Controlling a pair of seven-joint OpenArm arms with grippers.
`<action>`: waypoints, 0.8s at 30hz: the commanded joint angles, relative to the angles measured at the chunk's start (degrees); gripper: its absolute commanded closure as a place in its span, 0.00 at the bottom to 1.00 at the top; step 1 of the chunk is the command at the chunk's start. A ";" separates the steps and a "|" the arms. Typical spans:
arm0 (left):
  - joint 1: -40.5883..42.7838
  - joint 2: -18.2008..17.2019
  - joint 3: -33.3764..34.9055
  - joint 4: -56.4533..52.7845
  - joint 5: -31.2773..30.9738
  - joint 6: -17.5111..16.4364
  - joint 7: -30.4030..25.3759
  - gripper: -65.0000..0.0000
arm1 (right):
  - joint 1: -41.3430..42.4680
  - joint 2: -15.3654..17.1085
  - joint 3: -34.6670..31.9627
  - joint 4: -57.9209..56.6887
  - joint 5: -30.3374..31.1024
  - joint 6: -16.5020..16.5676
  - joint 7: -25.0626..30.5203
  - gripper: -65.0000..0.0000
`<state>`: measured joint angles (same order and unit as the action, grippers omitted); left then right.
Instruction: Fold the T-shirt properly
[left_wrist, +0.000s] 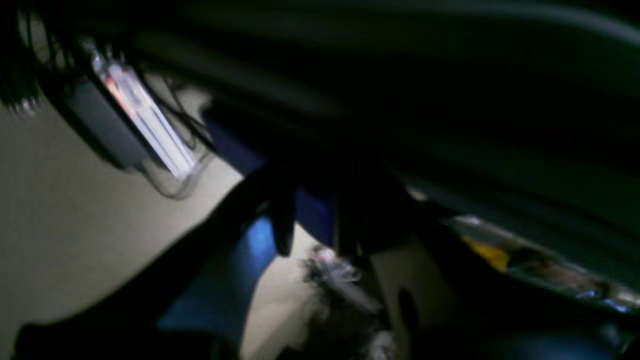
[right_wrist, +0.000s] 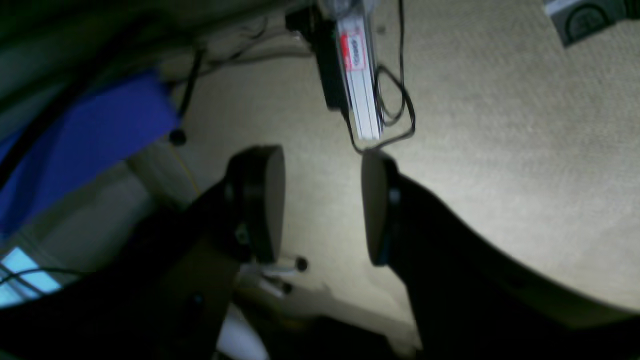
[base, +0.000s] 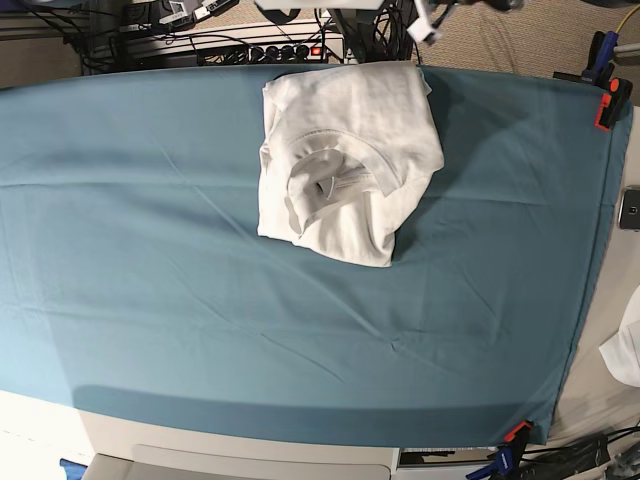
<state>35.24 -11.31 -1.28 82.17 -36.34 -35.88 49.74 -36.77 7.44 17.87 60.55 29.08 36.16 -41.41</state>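
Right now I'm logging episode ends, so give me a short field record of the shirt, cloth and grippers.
garment: white cotton T-shirt, folded into a compact bundle, ribbed collar up
surface: teal cloth sheet spread over the table
placement: far side of the sheet, near its middle
right gripper: open, empty, above beige carpet
left gripper: too dark and blurred to tell
arms in base view: not over the sheet

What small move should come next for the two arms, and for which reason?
Probably none on the cloth: the T-shirt already lies as a compact folded bundle, collar on top, on the teal sheet, and neither arm is over it in the base view. The right pincer is open and empty, aimed at the floor. I would keep both arms retracted; the left pincer is too dark to judge.
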 joint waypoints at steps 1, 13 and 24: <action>-0.44 0.50 2.08 -1.46 4.20 1.33 -2.75 0.82 | 0.61 0.28 0.11 -1.86 -0.37 -0.42 1.05 0.60; -10.36 0.52 18.69 -18.78 24.94 25.75 -17.75 0.82 | 15.21 -0.31 0.11 -22.05 -7.13 -7.23 8.44 0.60; -16.59 2.12 21.29 -29.27 27.36 39.60 -20.65 0.82 | 24.94 -0.13 0.11 -28.81 -17.27 -21.57 17.81 0.60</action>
<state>19.09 -11.90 19.73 54.02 -15.51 -16.64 34.00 -11.79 6.70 17.91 31.51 11.60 14.59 -23.99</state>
